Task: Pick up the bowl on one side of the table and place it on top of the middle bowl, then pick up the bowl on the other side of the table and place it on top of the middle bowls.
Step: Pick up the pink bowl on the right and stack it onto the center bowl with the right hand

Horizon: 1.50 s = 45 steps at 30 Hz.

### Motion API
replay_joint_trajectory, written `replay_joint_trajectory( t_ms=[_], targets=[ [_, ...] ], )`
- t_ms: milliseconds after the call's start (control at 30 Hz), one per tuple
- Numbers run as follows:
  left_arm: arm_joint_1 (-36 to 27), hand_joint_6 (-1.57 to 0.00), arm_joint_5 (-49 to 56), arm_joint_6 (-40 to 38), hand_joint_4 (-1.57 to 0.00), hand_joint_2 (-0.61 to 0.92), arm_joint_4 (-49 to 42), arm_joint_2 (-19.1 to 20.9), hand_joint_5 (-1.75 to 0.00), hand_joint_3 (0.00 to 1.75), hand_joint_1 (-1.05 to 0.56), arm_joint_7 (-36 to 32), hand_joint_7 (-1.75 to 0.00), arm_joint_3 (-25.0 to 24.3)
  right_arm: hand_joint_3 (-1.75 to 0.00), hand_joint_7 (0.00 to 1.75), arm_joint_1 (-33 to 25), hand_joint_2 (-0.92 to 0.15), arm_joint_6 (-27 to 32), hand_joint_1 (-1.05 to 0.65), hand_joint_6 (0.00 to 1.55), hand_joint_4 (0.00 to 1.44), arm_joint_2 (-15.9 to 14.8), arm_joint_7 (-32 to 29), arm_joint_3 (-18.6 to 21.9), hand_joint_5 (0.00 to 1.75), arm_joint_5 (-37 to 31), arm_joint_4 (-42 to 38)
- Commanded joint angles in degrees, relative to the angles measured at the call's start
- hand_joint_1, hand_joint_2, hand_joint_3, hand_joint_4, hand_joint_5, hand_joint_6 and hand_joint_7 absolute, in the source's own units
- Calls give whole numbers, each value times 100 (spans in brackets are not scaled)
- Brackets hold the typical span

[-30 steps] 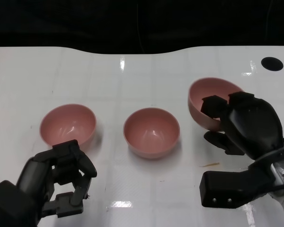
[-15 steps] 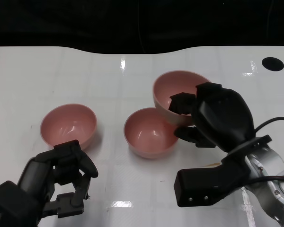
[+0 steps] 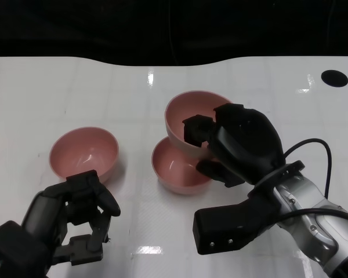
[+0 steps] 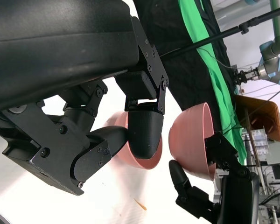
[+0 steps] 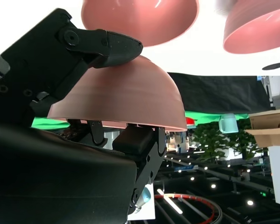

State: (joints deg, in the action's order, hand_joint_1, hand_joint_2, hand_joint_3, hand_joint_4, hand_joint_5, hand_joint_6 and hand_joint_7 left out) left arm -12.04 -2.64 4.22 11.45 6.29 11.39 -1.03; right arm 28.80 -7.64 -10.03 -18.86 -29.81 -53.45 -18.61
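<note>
the glossy pink round bowl in the right hand's grip (image 3: 188,119) hangs tilted above the far right rim of the middle pink bowl (image 3: 174,168), which sits on the glossy white desk (image 3: 75,92). the right hand (image 3: 220,145) holds it by its rim, fingers inside and outside the wall. the head view cannot settle whether the two bowls touch; the right wrist view shows the held bowl (image 5: 126,95) apart from the middle bowl (image 5: 140,18), with bright desk between them. that view also makes the pinch plain: one of the fingers (image 5: 107,46) lies along the outer wall while another presses from inside under the rim.

the third pink bowl (image 3: 84,153) rests on the desk well to the left of the middle one, just beyond the left hand (image 3: 75,214), whose fingers are curled inward around nothing. the left wrist view catches the held bowl (image 4: 191,140) side-on, with the right hand's black fingers (image 4: 221,151) at its rim.

the desk carries two dark round holes near its far corners (image 3: 334,77) and a black backdrop (image 3: 174,26) behind its wavy far edge. the wrist views add the room: a green cloth (image 4: 200,42), a wooden shelf (image 5: 270,122), potted plants (image 5: 210,135) and ceiling lights.
</note>
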Motion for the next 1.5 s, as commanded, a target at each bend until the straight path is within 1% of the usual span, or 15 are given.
replay_joint_trajectory(
  t_ms=[33,100,233,367,433,467,500,567,633,733,1033,1233,1300,1433,1500],
  targets=[
    [13,-83,-33,-38,-85,43,35,23,-175,127,-14,-31,-147,-15,-106,144,182,-37,-53,-22,80,90,-8,62,-41,175,28,-122],
    [7,-85,-63,-137,-86,42,73,-12,-174,126,-14,-60,-144,-20,-96,126,202,-45,-59,-24,84,88,21,92,-71,174,24,-175],
    [-8,-86,105,-32,-88,42,87,3,-174,128,-13,-107,-142,19,-73,114,231,-60,-24,-27,86,88,130,96,-130,175,29,-297],
    [-14,-86,62,-57,-86,40,108,-6,-173,131,-13,-79,-141,24,-65,108,279,-66,-6,-28,88,88,191,52,-202,175,-9,-438],
    [-27,-85,75,-78,-85,39,137,-4,-173,132,-14,-83,-141,34,-49,86,316,-74,-5,-30,95,89,206,49,-256,173,-50,-529],
    [-32,-85,96,-95,-84,38,156,-2,-174,133,-14,-94,-141,41,-47,83,343,-76,-16,-29,97,88,213,40,-285,173,-72,-597],
    [-34,-85,108,-106,-84,38,169,0,-174,133,-14,-98,-140,47,-50,90,366,-76,-33,-28,95,88,222,32,-306,174,-82,-667],
    [-40,-85,117,-120,-84,38,188,-4,-175,133,-15,-102,-140,54,-76,108,398,-64,-55,-26,90,88,248,36,-339,174,-78,-786],
    [-47,-84,121,-114,-84,38,203,-13,-175,134,-14,-106,-142,62,-90,123,420,-58,-73,-26,85,88,275,22,-360,175,-59,-889],
    [-58,-83,116,-126,-85,38,219,-20,-175,136,-14,-112,-145,67,-94,138,464,-55,-53,-25,81,89,311,-56,-425,175,-98,-1051],
    [-58,-83,96,-46,-86,38,185,-2,-175,137,-13,-83,-147,81,-94,147,607,-57,-15,-25,73,88,426,-239,-574,175,-134,-1633],
    [-60,-84,122,-57,-84,35,194,-6,-175,139,-15,-110,-148,88,-90,141,656,-60,-36,-26,74,85,462,-307,-631,175,-76,-1807],
    [-69,-83,121,-27,-84,33,185,-1,-175,141,-16,-97,-148,95,-79,127,637,-66,-73,-27,75,83,480,-267,-617,169,-7,-1839],
    [-77,-84,111,-42,-85,33,208,-24,-175,142,-16,-107,-149,117,-33,65,610,-85,10,-36,82,80,460,70,-618,119,79,-1748],
    [-74,-84,106,-65,-86,34,219,-40,-175,143,-15,-120,-149,127,-14,29,608,-91,48,-43,78,74,445,250,-618,90,117,-1685]
  ],
)
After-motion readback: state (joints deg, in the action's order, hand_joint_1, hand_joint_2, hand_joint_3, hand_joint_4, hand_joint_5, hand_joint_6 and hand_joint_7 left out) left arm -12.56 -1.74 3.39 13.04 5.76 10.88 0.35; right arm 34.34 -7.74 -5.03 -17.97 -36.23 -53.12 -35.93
